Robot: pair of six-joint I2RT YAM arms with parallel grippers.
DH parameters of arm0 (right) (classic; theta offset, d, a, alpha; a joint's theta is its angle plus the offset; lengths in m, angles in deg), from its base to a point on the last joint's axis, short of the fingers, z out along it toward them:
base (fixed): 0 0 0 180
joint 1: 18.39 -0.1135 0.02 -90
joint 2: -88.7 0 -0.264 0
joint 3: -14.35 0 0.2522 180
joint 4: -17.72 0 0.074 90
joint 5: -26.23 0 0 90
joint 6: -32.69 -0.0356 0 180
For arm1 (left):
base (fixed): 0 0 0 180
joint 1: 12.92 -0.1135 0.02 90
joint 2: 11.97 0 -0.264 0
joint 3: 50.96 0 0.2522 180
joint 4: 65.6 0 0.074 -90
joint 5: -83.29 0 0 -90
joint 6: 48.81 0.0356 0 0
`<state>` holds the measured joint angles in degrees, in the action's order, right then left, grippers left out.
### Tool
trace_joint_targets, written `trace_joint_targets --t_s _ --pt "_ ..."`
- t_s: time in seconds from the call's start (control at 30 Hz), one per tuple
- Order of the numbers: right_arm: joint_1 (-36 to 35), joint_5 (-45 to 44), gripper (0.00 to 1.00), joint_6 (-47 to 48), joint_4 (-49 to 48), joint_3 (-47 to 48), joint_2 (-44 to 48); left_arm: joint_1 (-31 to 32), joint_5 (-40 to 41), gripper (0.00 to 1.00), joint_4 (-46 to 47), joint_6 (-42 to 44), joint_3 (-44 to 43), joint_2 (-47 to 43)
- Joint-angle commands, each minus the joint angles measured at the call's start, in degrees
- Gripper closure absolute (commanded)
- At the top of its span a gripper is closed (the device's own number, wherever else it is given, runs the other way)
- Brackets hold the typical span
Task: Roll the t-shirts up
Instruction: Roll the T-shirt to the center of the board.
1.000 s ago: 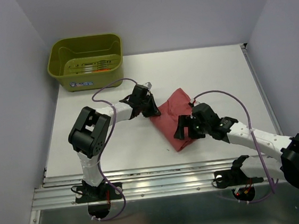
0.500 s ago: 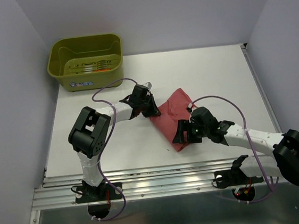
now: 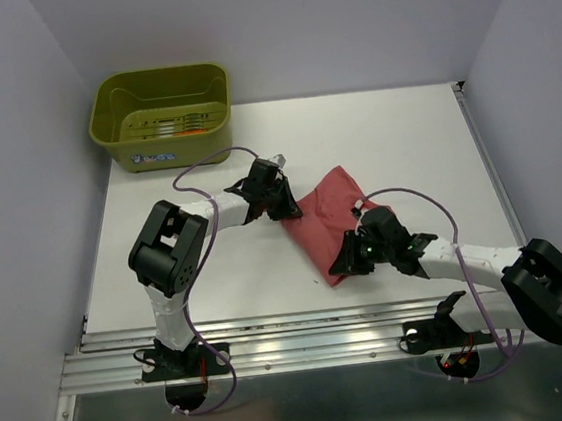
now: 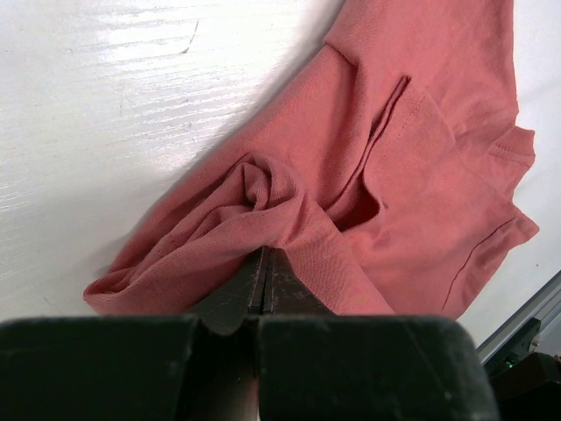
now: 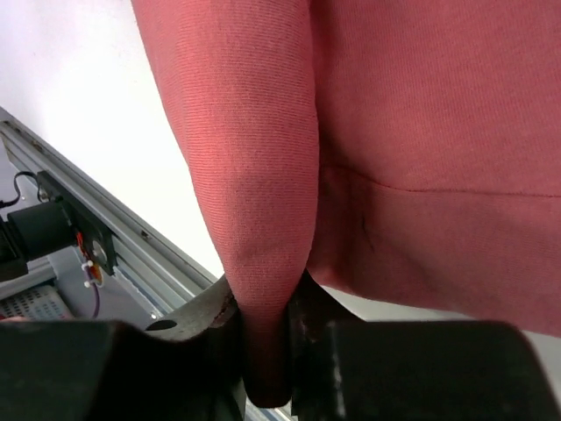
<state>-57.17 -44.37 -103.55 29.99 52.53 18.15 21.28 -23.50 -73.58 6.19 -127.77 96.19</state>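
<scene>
The rose t-shirt [image 3: 330,220] lay spread in a broad, rumpled piece near the middle of the table [image 3: 197,270]. In the overhead view it ran from about 12 o'clock down to 6 o'clock, well apart from the olive-green tub [image 3: 212,142] at the table's 11 o'clock corner. The left tool [image 4: 266,260] was closed tight, its jaws pinching a gathered ridge of cloth at the shirt's 10 o'clock edge. The right tool [image 5: 267,351] was clamped on a doubled fold at the shirt's 6 o'clock end, near the table's front rail, with cloth filling the gap between its jaws. The step in hand looked like starting the roll from that near end. To do it well, the right tool would probably need to lift its fold only slightly and carry it over toward 12 o'clock in a tight curl. The left tool would meanwhile hold its edge as an anchor so the shirt neither slid nor skewed. The cloth looked soft and already puckered around the left pinch, so a hard pull from either side would likely drag the whole shirt instead of turning it. Light, even tension and a low, slow arc seemed the safer course, with the roll kept square to the shirt's length.
</scene>
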Motion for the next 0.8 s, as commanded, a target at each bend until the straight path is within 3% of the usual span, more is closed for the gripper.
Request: trace_joint_targets --t_s 0.0,0.13,0.43,0.6,0.73,0.77 --pt "-0.5 1.17 0.86 -3.06 -5.88 -1.13 0.93 0.26 0.27 1.0 -0.33 1.43 -0.41 -0.84" --pt "-0.5 2.22 0.96 -4.38 -6.67 -1.57 2.07 0.26 0.45 1.0 -0.24 1.43 -0.23 -0.67" --pt "-0.5 1.88 0.99 -12.28 -7.73 -6.14 1.73 0.34 1.24 1.0 -0.16 1.34 -0.32 -0.05" --pt "-0.5 -1.29 0.99 -12.21 -7.82 -9.22 1.2 0.26 1.42 1.0 -0.16 1.43 -0.41 0.56" --pt "-0.5 -3.57 0.89 -9.05 -3.87 -7.73 2.51 0.26 1.33 1.0 -0.16 1.34 -0.5 0.74" --pt "-0.5 -3.75 0.72 -8.17 -3.08 -7.46 3.21 0.26 1.33 1.0 -0.16 1.34 -0.5 0.74"
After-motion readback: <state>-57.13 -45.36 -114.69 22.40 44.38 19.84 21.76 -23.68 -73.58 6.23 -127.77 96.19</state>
